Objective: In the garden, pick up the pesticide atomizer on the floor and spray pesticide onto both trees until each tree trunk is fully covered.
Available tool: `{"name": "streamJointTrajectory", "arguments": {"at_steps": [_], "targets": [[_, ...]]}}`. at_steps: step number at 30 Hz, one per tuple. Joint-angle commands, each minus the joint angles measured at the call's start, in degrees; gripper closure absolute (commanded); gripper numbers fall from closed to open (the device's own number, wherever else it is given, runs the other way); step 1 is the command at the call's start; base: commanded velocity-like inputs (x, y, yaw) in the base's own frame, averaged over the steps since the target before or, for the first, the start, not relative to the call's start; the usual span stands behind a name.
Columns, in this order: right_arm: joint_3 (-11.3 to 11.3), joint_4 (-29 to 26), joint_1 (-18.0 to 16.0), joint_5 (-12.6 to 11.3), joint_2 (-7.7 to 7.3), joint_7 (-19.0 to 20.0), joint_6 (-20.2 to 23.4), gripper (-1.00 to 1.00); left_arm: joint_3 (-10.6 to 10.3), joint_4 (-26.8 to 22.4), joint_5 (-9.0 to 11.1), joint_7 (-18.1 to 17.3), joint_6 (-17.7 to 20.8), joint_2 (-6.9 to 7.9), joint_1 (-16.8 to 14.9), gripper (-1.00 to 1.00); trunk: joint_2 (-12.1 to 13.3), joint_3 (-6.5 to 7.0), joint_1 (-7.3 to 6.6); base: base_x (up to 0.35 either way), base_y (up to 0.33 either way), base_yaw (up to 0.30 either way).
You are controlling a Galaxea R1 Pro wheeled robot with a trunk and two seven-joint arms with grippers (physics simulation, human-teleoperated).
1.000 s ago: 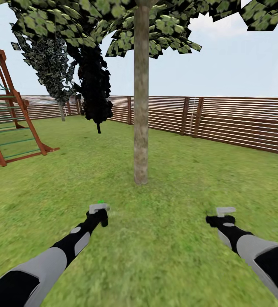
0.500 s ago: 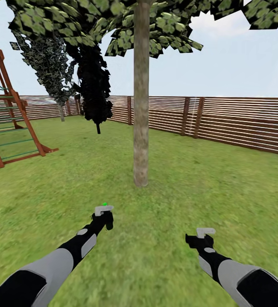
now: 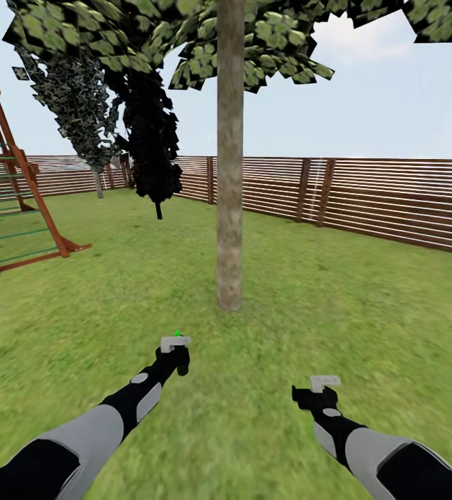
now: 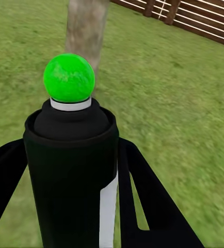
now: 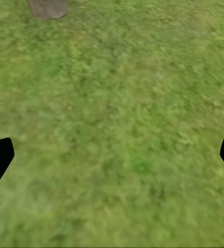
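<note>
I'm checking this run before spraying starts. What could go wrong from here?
The atomizer sits between the left gripper's fingers, but the trunk stands well ahead across grass, so mist may fall short. No white specks show on the bark yet, and its far side is hidden, so full cover may need circling. The right gripper is open and empty; it can't steady the bottle.
</note>
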Motion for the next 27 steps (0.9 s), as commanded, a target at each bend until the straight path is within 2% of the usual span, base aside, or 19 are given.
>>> {"name": "streamJointTrajectory", "arguments": {"at_steps": [1,7,13,27], "targets": [[0.0,0.0,0.0,0.0,0.02,0.0,0.0,-1.0,0.0,0.0,0.0,0.0,0.0,0.0,0.0,1.0,0.0,0.0,0.0,0.32,0.0,0.0],[0.1,-0.1,0.0,0.2,0.07,0.0,0.0,-1.0,-0.2,0.0,0.0,-0.1,0.0,-0.18,0.0,1.0,0.0,0.0,0.0,0.342,0.0,0.0],[0.1,-0.1,0.0,0.3,0.06,0.0,0.0,-1.0,-0.2,-0.1,-0.3,-0.1,0.0,-1.58,0.0,1.0,0.0,0.0,0.0,0.35,0.0,0.0],[0.1,-0.1,0.0,0.3,0.04,0.0,0.0,-1.0,-0.3,-0.1,-0.4,-0.1,0.0,-2.5,0.0,1.0,0.0,0.0,0.0,0.35,0.0,0.0]]}}
